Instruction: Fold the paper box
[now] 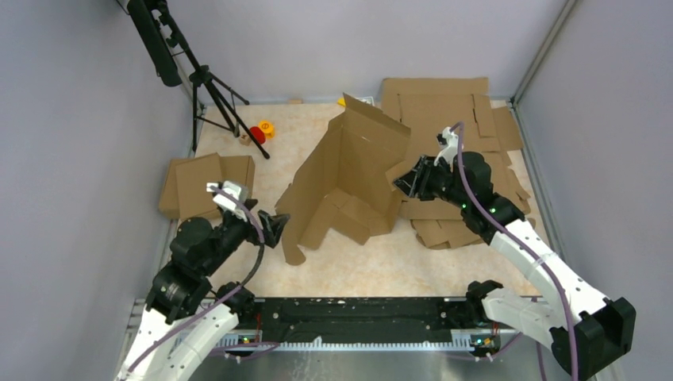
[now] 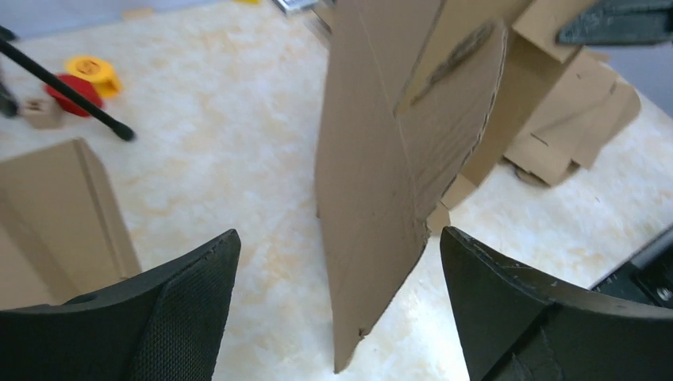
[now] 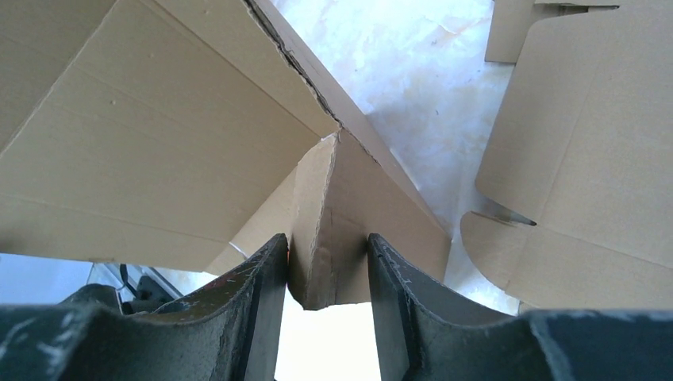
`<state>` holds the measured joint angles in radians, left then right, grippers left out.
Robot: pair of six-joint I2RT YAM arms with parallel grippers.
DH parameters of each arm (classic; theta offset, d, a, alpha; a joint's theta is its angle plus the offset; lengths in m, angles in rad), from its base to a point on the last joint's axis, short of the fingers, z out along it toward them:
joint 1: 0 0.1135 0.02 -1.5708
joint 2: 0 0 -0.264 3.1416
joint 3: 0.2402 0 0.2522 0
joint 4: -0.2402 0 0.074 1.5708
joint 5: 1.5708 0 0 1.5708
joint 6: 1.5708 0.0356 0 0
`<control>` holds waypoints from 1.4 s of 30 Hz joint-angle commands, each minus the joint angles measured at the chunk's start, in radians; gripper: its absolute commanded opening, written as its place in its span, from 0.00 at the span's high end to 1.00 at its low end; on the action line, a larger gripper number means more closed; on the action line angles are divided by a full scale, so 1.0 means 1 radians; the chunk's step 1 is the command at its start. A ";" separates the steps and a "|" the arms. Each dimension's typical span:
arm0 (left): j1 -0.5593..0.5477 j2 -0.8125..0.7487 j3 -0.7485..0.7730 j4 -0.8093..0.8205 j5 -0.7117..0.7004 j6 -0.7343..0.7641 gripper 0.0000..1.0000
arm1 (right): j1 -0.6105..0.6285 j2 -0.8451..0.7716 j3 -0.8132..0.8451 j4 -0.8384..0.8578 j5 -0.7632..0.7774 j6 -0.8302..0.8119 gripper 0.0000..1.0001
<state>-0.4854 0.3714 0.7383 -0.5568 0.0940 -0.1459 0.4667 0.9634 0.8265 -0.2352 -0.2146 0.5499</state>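
The paper box (image 1: 349, 171) stands half-raised on the worktop (image 1: 373, 262), its corner flap pinched by the right hand (image 1: 403, 182). The left hand (image 1: 281, 225) gapes open at the near flap; it is better to grip close to the crease.

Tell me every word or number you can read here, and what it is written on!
None: no word, number or sign can be read anywhere.
The paper box is plain brown, and so are the stacked cardboard sheets.
The dark smudge on a cardboard flap is no writing.
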 commanded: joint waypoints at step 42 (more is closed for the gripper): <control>0.271 1.229 0.962 0.139 0.655 -0.358 1.00 | 0.046 0.039 0.116 -0.035 0.000 -0.098 0.58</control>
<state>-0.2119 1.5696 1.6554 -0.5339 0.6067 -0.4534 0.4953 0.9943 0.8860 -0.3054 -0.2104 0.4637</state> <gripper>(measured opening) 0.007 0.420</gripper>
